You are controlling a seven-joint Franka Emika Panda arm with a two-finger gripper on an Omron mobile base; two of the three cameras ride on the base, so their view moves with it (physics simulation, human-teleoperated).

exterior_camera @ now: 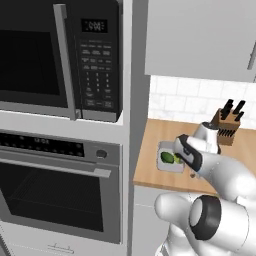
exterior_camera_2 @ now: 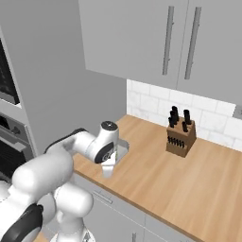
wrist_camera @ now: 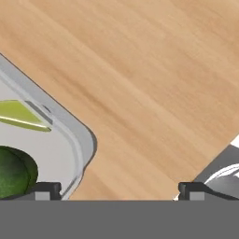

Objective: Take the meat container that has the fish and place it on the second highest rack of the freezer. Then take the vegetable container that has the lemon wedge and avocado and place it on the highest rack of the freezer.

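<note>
The vegetable container [wrist_camera: 80,136] is a pale grey tray on the wooden counter, holding a yellow-green lemon wedge [wrist_camera: 18,116] and a dark green avocado [wrist_camera: 11,173]. From the left base it sits near the counter's left end [exterior_camera: 171,169], with the lemon wedge partly behind my hand. My gripper [wrist_camera: 117,191] hangs low over the tray's corner, open and holding nothing. One fingertip [wrist_camera: 44,190] is above the tray's inside, the other [wrist_camera: 191,190] above bare wood. The meat container, the fish and the freezer are out of view.
A knife block [exterior_camera_2: 181,135] stands at the back of the counter [exterior_camera_2: 189,189] by the tiled wall. A tall grey panel with a microwave [exterior_camera: 60,55] and oven [exterior_camera: 55,195] borders the counter on the left. Wall cabinets [exterior_camera_2: 156,38] hang overhead.
</note>
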